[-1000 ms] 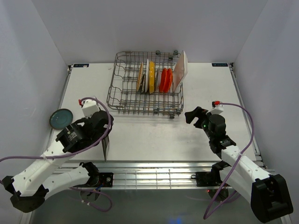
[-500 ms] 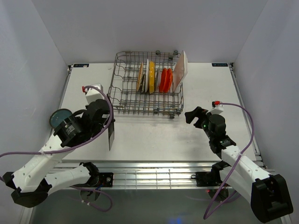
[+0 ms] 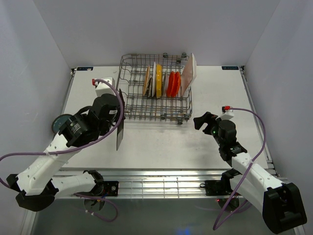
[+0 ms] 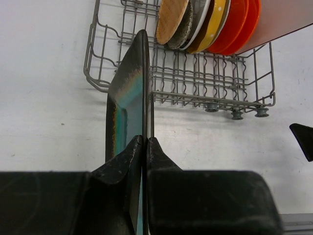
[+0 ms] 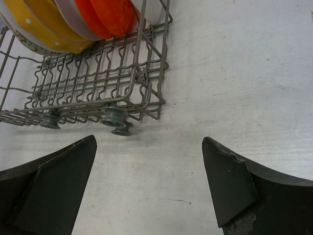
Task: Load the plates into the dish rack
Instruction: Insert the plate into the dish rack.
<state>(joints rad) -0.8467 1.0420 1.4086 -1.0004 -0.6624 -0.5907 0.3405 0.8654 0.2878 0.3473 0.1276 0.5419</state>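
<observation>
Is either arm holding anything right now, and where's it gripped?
The left gripper pinches the square teal plate by its rim, the plate standing on edge. The right gripper is open and empty.

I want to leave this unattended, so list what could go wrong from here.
The left gripper pinches the square teal plate by one edge only; it may slip or swing.
Its far edge is near the dish rack's front wall and could strike the wire going in.
The dark teal plate lies at the table's left edge beside the left arm, which could knock it.
</observation>
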